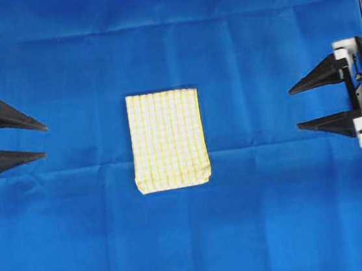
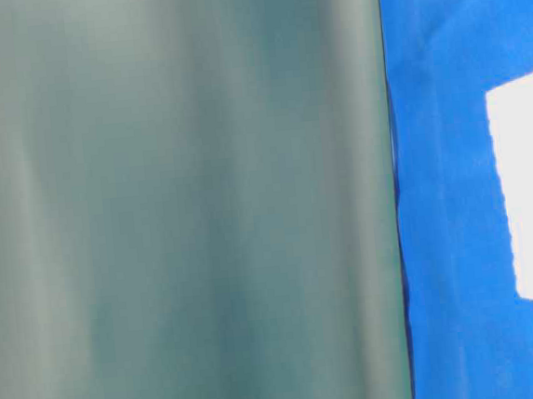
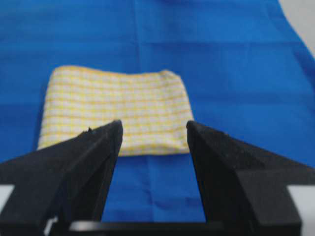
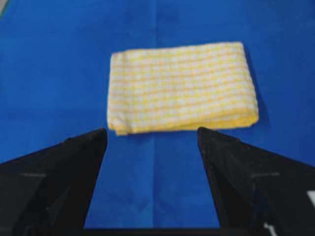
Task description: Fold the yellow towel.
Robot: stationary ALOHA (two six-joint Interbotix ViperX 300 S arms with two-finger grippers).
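The yellow towel (image 1: 167, 140) lies folded into a compact rectangle at the middle of the blue cloth, white with a yellow check. It shows ahead of both wrist cameras as the same folded towel (image 3: 115, 110) and towel (image 4: 181, 87). My left gripper (image 1: 44, 140) hangs open at the far left edge, well apart from the towel, with nothing between its fingers. At the far right, my right gripper (image 1: 293, 107) stands open and empty too, its tips pointing toward the towel. In the wrist views, the left gripper (image 3: 153, 127) and the right gripper (image 4: 151, 132) both frame bare blue cloth.
A large blue cloth (image 1: 193, 239) covers the whole table, creased in a grid. The table-level view is mostly filled by a blurred grey-green surface (image 2: 183, 207), with a strip of the blue cloth (image 2: 447, 240) and a white patch (image 2: 532, 195) at its right.
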